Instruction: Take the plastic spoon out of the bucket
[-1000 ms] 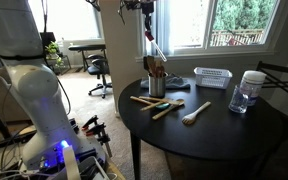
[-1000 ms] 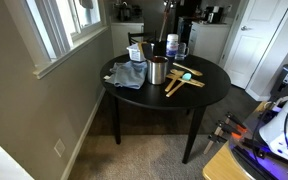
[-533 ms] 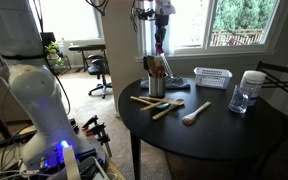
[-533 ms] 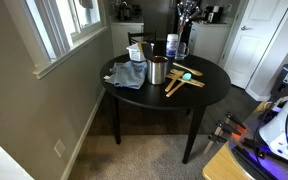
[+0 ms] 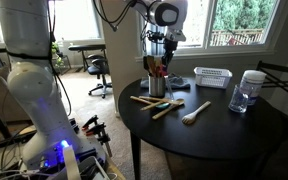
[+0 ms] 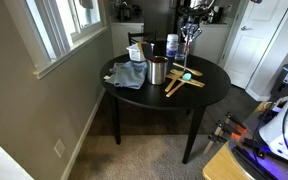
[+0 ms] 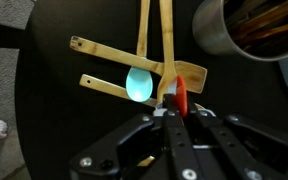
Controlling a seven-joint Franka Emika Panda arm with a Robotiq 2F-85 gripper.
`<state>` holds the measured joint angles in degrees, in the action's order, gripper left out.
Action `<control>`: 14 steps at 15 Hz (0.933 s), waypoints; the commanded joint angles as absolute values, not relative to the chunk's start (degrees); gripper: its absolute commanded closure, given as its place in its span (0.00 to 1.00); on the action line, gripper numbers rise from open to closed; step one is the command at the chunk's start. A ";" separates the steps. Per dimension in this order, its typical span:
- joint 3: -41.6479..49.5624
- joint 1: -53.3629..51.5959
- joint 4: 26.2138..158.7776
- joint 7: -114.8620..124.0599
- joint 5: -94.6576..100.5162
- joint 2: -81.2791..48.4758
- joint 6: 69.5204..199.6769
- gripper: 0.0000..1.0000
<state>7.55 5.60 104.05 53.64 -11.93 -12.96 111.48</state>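
Observation:
My gripper (image 7: 174,108) is shut on a red-handled plastic spoon (image 7: 180,97), which sticks out between the fingers. It hangs above the black round table (image 5: 234,140), over the bamboo utensils, beside the bucket and clear of it. The bucket (image 7: 229,28) is a shiny metal pail holding several wooden utensils; it shows in both exterior views (image 5: 156,86) (image 6: 158,71). The gripper also shows in both exterior views (image 5: 157,45) (image 6: 191,32), higher than the bucket's rim.
Bamboo utensils (image 7: 149,45) and a light blue spoon (image 7: 139,83) lie on the table below the gripper. A white slotted basket (image 5: 212,76) and a white lidded jar (image 5: 249,90) stand further along. A blue cloth (image 6: 127,75) lies by the bucket.
The gripper has come down and moved sideways away from above the bucket, carrying the red-handled spoon with it. The things on the table have not moved.

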 commanded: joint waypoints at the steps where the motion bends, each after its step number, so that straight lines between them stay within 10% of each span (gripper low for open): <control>1: 7.67 3.22 100.47 55.30 -4.48 -17.42 111.29 0.94; 14: 7.43 -3.47 94.81 54.61 15.24 -27.21 109.14 0.94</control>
